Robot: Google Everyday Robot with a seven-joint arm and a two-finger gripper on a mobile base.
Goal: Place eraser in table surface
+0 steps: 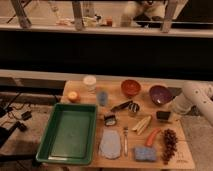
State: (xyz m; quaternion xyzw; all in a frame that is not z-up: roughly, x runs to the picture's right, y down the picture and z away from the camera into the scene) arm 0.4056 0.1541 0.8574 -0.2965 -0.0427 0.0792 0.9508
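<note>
Table surface (pixel 116 152): light tan wooden top filling the lower centre of the frame, with many small items spread over it.
Eraser (pixel 163 115): small black block at the right of the frame, lying on the wood just below the purple bowl (pixel 160 94) and above the bunch of dark grapes (pixel 170 144).
Gripper (pixel 170 111): at the right edge of the table, just beside the eraser, at the end of the white arm (pixel 192 99) that enters from the right; it does not grip the eraser.
Green tray (pixel 70 154): lower left, at the table's left end.
Red-brown bowl (pixel 130 87): upper centre, left of the purple bowl.
White cup (pixel 89 82): upper left of the table, with an orange fruit (pixel 73 96) lower left of it.
Blue-grey sponge (pixel 144 154): bottom centre-right, near the front edge.
Black-and-white clip (pixel 109 119): centre, just right of the tray.
Banana (pixel 142 124): centre-right, tilted, left of the eraser.
</note>
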